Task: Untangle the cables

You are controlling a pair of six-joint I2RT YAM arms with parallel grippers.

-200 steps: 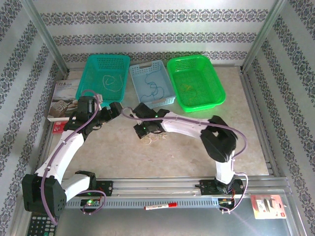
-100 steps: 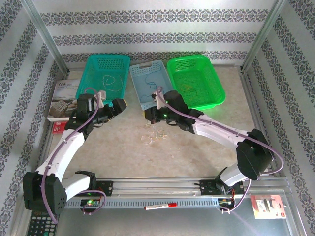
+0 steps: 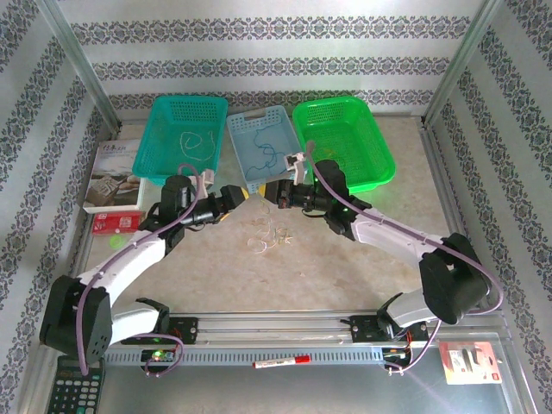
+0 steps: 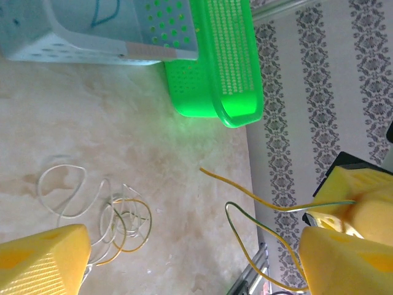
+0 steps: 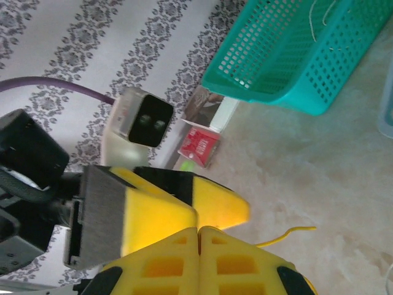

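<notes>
Cables (image 3: 269,240) lie in a small loose bunch of whitish and yellow-orange loops on the bare table (image 3: 345,267), near its centre. The left arm stretches low from its base at 7 o'clock, elbow out, forearm pointing toward 2 o'clock. The left gripper (image 3: 239,196) sits at 10 o'clock from the bunch with its yellow pads spread wide, nothing between them. The right arm rises from its base at 5 o'clock, bends at a dark elbow and runs long toward 10 o'clock. The right gripper (image 5: 198,230) sits at 12 o'clock from the bunch, tip to tip with the left one, its pads pressed together. A yellow wire (image 5: 301,229) pokes out beside those pads and, in the left wrist view, arcs freely above the table. The exact pinch point is hidden. Three baskets line the far edge: teal (image 3: 164,142) at 11 o'clock, light blue (image 3: 293,159) at 12, green (image 3: 379,159) at 1. Thin strands inside them are too faint to sort. A calculator (image 3: 73,388) at 7 o'clock is cut off by the frame.
</notes>
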